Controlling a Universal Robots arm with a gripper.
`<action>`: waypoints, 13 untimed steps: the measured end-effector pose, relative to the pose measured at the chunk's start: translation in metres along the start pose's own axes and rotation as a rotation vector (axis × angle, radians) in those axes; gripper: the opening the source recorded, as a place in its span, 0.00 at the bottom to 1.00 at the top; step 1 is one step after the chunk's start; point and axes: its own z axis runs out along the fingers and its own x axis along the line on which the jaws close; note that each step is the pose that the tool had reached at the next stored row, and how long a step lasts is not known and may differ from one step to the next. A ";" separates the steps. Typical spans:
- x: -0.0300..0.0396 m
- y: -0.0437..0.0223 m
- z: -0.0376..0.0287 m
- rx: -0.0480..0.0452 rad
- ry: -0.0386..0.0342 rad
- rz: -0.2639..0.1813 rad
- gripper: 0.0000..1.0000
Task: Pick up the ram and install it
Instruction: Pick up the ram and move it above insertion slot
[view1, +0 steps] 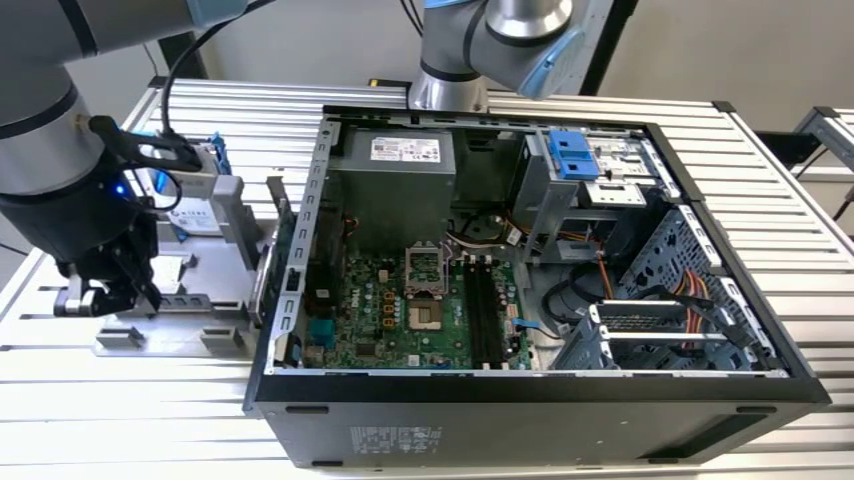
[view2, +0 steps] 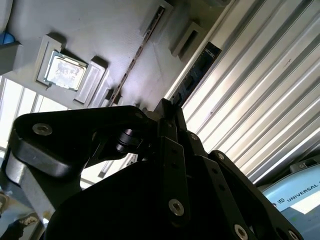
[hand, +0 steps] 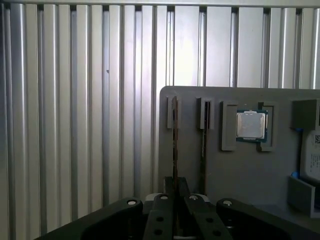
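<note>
Clamping the gripper (hand: 175, 186) on the ram (hand: 175, 132) in the first wrist view, with black fingers (hand: 166, 200) drawn together on the thin upper edge and no gap showing on either side. Viewing the ram edge-on, held upright above the slot nearest the edge of the grey fixture (hand: 240, 175). Confirming in the second wrist view: gripper (view2: 169, 107) shut at one end of the dark ram (view2: 200, 67). Noting a second stick (hand: 204, 132) upright in the next slot, just beside the ram and parallel to it, apart from the fingers. Noting a square silver processor chip (hand: 251, 125) lying flat in its pocket further along the fixture. Reaching down with the arm (view1: 54, 150) at the exterior view's left, holding the gripper (view1: 114, 292) low at the fixture (view1: 174, 335), with a silver hard drive (view1: 200, 205) in a blue frame standing behind. Resting all of this on the ribbed metal table (view1: 747, 180). Recording the open computer case (view1: 534, 410) to the exterior view's right, well apart from the ram, with the green motherboard (view1: 387, 310) lying flat inside and its long black slots (view1: 483, 310) running beside the processor socket.
</note>
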 end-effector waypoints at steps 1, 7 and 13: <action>0.0000 0.0000 -0.0002 0.0000 0.0000 0.000 0.00; 0.0000 0.0001 -0.0030 -0.0002 0.0019 0.000 0.00; 0.0000 0.0007 -0.0076 -0.0001 0.0018 0.000 0.00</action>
